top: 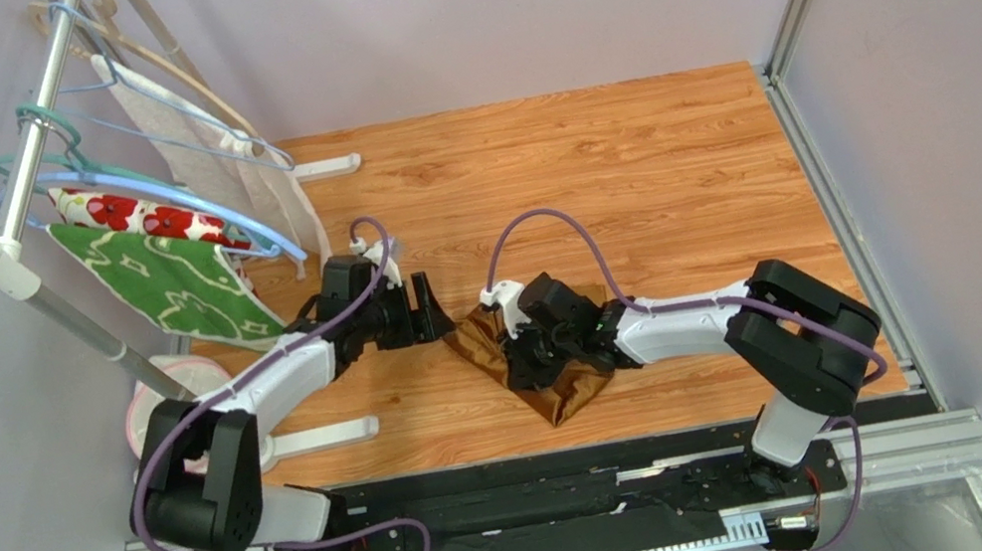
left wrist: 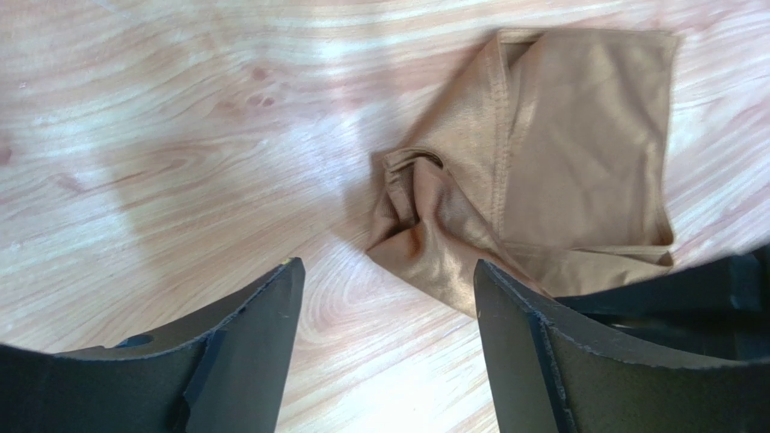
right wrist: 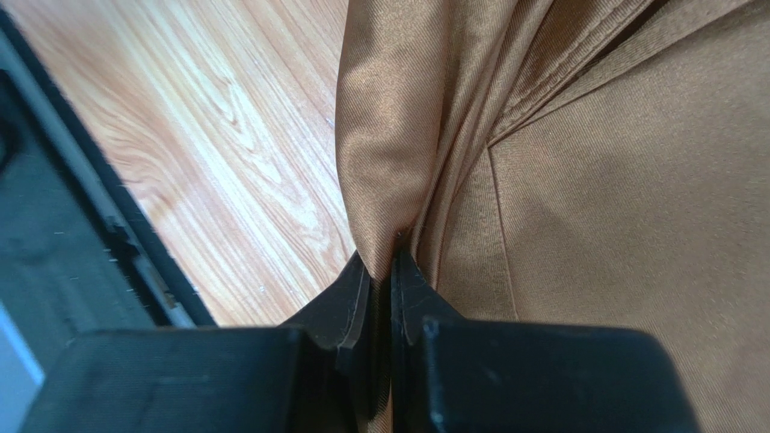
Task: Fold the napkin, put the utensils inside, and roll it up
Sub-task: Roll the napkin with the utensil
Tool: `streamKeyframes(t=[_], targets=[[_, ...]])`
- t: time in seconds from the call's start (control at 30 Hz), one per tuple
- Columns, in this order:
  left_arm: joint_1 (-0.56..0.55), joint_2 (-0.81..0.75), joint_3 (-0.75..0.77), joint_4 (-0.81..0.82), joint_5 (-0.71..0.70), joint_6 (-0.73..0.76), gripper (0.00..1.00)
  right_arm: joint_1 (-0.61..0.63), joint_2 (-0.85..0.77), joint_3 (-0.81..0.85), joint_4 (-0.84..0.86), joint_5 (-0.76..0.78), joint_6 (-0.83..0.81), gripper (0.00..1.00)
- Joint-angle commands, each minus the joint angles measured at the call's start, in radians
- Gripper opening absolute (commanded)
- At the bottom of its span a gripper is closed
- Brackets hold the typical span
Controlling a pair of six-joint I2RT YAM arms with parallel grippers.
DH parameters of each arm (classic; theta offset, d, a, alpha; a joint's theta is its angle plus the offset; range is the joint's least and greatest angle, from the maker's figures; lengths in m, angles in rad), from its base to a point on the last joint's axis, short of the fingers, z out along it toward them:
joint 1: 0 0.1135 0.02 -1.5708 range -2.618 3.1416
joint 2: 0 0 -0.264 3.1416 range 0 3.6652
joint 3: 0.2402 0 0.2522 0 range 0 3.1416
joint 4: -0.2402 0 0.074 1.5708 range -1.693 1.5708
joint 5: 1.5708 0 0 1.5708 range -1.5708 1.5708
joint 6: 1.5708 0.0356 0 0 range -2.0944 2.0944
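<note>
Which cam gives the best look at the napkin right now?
Left wrist: the napkin lies nearly whole in frame, folded, hems and one bunched corner clear. Top external shows it small, partly under the right hand. Right wrist shows only a close-up fold pinched between that hand's fingers.

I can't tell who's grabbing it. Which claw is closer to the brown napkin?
Right. The right claw is pinched shut on a fold of the napkin. The left claw stands open just beside its crumpled edge, holding nothing.
</note>
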Motion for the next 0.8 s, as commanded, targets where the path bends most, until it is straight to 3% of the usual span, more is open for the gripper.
streamKeyframes(t=[0.0,0.43,0.77], targets=[[-0.002,-0.061,-0.086,0.153,0.018,-0.035,0.77,-0.065,0.064,-0.092,0.086,-0.180,0.084,0.00],[-0.002,0.036,-0.172,0.483,0.091,-0.139,0.77,-0.194,0.120,-0.163,0.232,-0.366,0.144,0.00],[-0.002,0.154,-0.153,0.588,0.140,-0.180,0.60,-0.243,0.179,-0.171,0.281,-0.427,0.161,0.00]])
